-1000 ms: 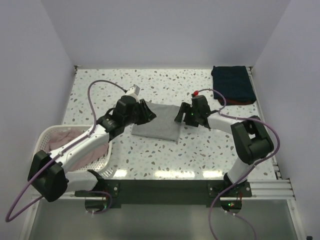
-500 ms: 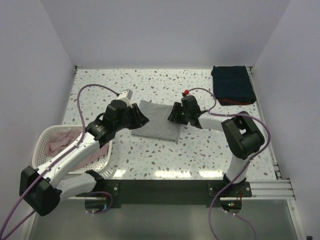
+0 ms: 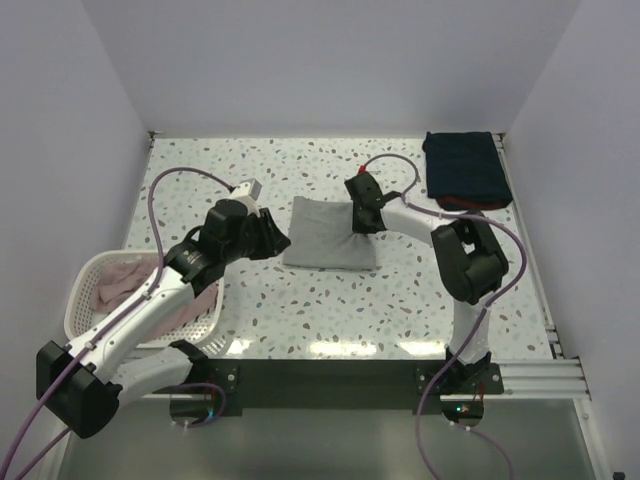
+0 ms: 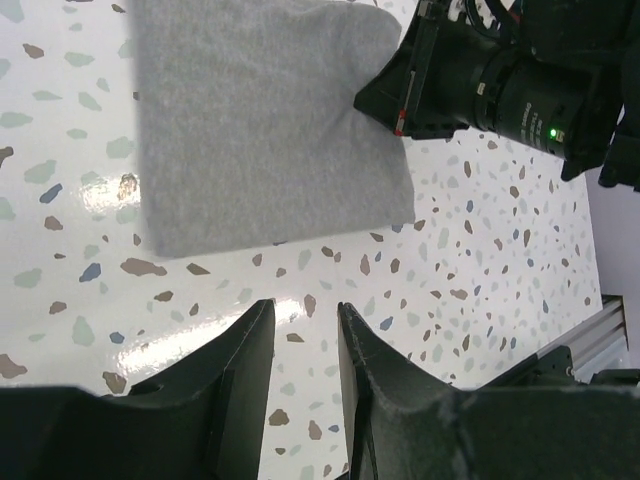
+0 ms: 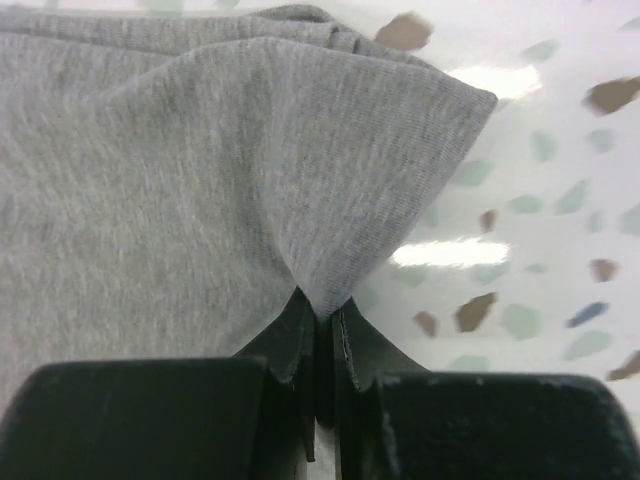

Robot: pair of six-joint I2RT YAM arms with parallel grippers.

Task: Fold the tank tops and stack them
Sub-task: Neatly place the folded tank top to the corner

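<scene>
A plain grey tank top (image 3: 328,246) lies folded into a rectangle mid-table. My right gripper (image 3: 363,224) is at the middle of its right edge, and in the right wrist view my right gripper (image 5: 322,300) is shut on a pinched peak of the grey cloth (image 5: 200,150). My left gripper (image 3: 279,243) stands just off the left edge; in the left wrist view my left gripper (image 4: 305,320) is open over bare table, the grey tank top (image 4: 260,130) ahead of it. A folded navy tank top (image 3: 462,168) lies at the back right. Pale pinkish tank tops (image 3: 115,282) sit in the basket.
A white slotted basket (image 3: 98,259) stands at the near left, under the left arm. The right arm's black wrist (image 4: 490,85) shows beside the grey top's right edge. White walls close in the speckled table (image 3: 300,300) on three sides.
The right gripper swung toward the back and shut on the grey top's right edge. The top shifted right and turned square. The left gripper drew back off its left edge.
</scene>
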